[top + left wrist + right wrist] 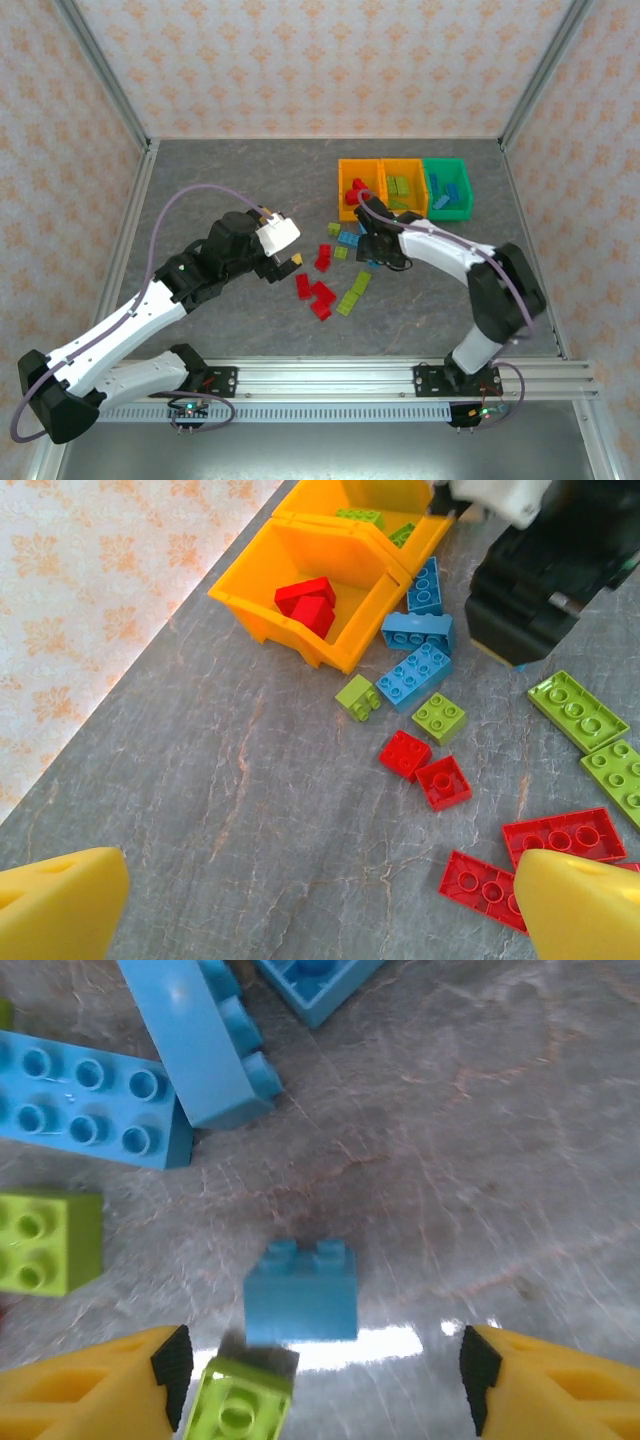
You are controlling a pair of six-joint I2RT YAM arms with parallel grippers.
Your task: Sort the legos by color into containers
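Note:
Red, lime and blue legos [322,268] lie scattered on the grey table in front of three containers: an orange bin [345,188] with red bricks, an orange bin [403,168] with lime bricks, and a green bin [447,166] with blue ones. My right gripper [320,1380] is open just above the table, with a small blue brick [302,1293] loose between its fingers and a lime brick [240,1405] by the left finger. More blue bricks [85,1100] lie just beyond. My left gripper [320,910] hangs open over bare table, with red bricks [444,782] ahead of it.
Red plates [562,832] and lime plates [577,710] lie to the right in the left wrist view. The right arm's black wrist [540,580] hovers beside the blue bricks [420,670]. Patterned walls enclose the table on three sides.

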